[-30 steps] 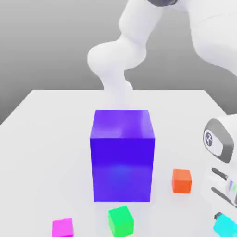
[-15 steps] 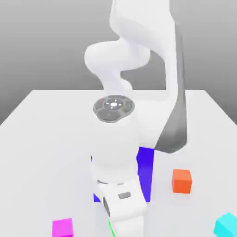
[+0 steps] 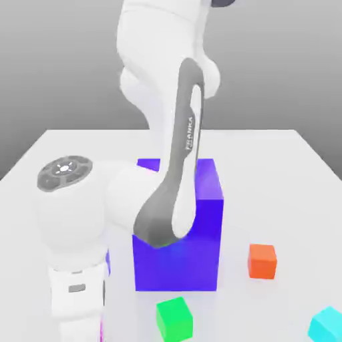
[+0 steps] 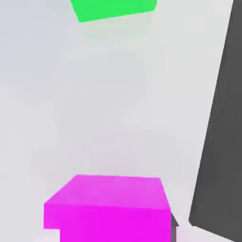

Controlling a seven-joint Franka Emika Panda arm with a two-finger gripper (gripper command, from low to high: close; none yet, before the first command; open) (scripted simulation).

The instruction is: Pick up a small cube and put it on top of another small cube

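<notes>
The small magenta-pink cube (image 4: 108, 208) lies on the white table, right under my hand in the hand view. In the exterior view my gripper (image 3: 79, 332) reaches down at the front, on that view's left, and its tips run off the lower edge. It is shut on the magenta cube, with a dark pad edge touching the cube's side. The small bright green cube (image 3: 175, 318) (image 4: 113, 9) sits on the table a short way off, toward the exterior view's right of my hand.
A big blue-purple block (image 3: 194, 260) stands just behind the green cube, partly behind my arm. A small orange cube (image 3: 262, 260) and a small cyan cube (image 3: 327, 325) lie on the exterior view's right. The white table (image 3: 287, 174) stretches back.
My arm swung from the exterior view's right, across the big block, to the front left and came down over the magenta cube. The gripper went from open to shut.
</notes>
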